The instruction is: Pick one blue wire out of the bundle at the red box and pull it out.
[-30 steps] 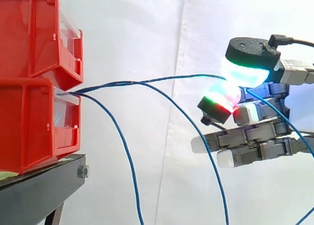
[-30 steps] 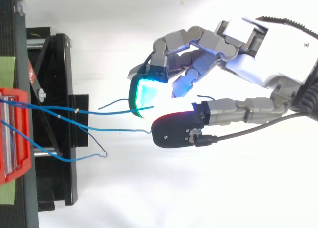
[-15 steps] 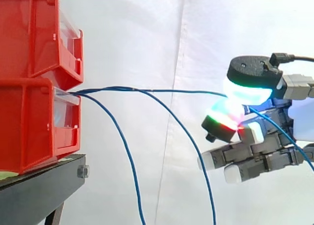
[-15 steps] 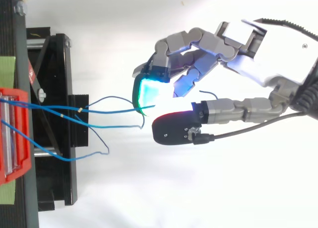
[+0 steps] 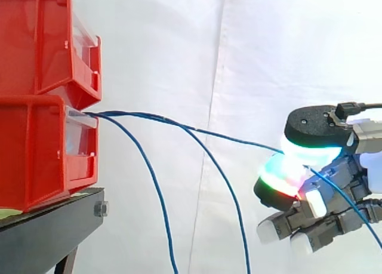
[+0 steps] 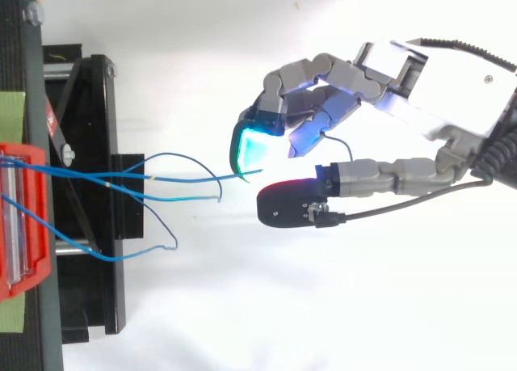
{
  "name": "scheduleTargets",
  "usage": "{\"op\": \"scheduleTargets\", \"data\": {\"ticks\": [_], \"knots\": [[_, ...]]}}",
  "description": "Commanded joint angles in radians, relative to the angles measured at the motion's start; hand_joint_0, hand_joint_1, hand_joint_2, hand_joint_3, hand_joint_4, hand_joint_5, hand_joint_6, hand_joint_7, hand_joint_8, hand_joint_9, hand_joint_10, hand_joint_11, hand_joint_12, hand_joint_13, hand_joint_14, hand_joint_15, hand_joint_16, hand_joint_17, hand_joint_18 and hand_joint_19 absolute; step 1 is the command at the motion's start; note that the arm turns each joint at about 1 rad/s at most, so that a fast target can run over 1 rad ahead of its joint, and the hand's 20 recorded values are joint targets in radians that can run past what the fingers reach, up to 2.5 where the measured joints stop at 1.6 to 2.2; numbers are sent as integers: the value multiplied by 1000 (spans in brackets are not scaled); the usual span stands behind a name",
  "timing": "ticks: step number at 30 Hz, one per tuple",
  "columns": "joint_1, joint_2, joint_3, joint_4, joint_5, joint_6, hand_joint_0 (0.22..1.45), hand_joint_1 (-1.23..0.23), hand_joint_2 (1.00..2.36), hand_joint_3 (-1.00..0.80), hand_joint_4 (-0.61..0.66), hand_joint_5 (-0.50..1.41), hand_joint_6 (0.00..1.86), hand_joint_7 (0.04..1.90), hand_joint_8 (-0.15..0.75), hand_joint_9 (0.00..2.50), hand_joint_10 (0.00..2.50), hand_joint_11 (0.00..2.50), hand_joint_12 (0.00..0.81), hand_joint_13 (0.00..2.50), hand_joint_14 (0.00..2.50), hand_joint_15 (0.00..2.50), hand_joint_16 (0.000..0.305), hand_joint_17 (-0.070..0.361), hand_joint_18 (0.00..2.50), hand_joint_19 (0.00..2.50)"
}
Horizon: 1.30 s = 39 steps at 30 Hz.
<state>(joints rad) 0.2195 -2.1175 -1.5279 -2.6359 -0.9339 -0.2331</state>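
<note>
Blue wire (image 5: 227, 137) runs in a nearly straight line out of the front opening of the lower red box (image 5: 42, 154), sloping gently down and away from the box to the hand (image 6: 452, 104); the hand has it pinched between the thumb's cyan-green glowing pad (image 5: 310, 151) and a finger's pad (image 5: 280, 181) glowing red and green just beneath it, while the other fingers (image 5: 286, 223) lie curled below the pinch, farther from the box's opening; past the pinch the wire's tail slants down across the hand, away from the box; two more blue wires (image 5: 156, 196) leave the same opening of the box and droop in long arcs below it; a second red bin (image 5: 36, 41) sits stacked on top of the box, and a black stand (image 5: 48, 232) carries the box from beneath; a white curtain (image 5: 179, 47) hangs behind the box.
</note>
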Motion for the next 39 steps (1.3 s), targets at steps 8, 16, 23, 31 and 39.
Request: {"op": "scheduleTargets", "data": {"ticks": [8,16,23,31,39], "knots": [[0,1,0,-10,0,0,590,-810,1099,-4,-6,-93,866,1079,287,972,15,594,413,582,9,254,62,141,620,293],[1,1,0,-10,0,0,590,-808,1097,-4,-8,-93,865,1077,290,973,17,580,419,570,8,248,63,141,621,294],[0,-1,2,-10,0,0,594,-804,1077,2,0,-94,864,1086,292,963,16,572,428,547,8,241,63,141,623,295],[0,1,0,-10,1,0,603,-799,1033,16,-3,-95,861,1100,300,949,15,573,426,535,8,232,63,142,628,304],[0,1,0,-10,1,0,611,-795,1000,20,-1,-97,861,1098,295,922,14,514,423,524,7,228,62,140,624,306]]}}
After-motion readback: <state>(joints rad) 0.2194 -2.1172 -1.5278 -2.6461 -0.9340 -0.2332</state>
